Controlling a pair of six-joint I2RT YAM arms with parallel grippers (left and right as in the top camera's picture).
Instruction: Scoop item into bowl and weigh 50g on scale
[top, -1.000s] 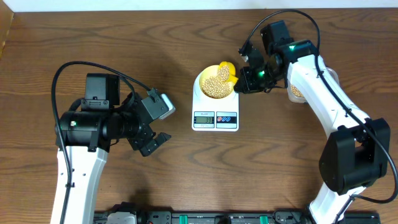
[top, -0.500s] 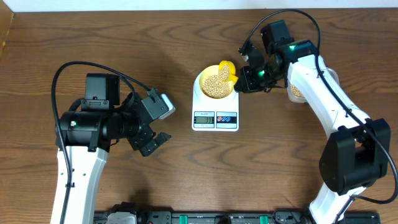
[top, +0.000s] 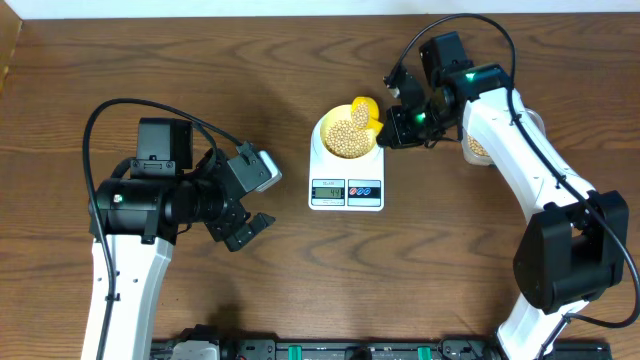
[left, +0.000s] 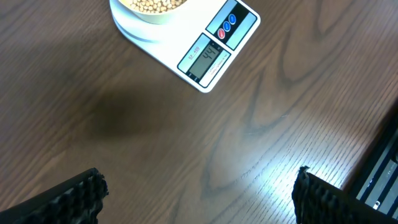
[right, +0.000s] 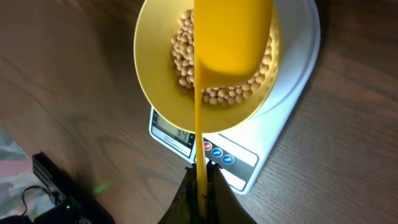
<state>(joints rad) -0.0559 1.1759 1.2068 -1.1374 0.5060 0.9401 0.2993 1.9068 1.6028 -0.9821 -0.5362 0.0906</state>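
Open across the bare table (top: 285, 120) left of the scale (top: 346, 172), between it and the wide-spread left gripper (top: 262, 200), and along the strip before the display. Blocked above the bowl (top: 322, 132) by the yellow scoop (top: 366, 112) hanging over its far-right rim, with the clamped right gripper (top: 390, 128) and arm filling the right flank. Hemmed further right by the tub (top: 472, 152), half hidden under that arm.

The whole table (top: 300, 60) is seen straight down from high up in the overhead view. From the left wrist it is seen low and slanted, the scale (top: 346, 190) a little way off. From the right wrist the bowl (top: 322, 132) is seen very near. Scale and bowl are shared by all.
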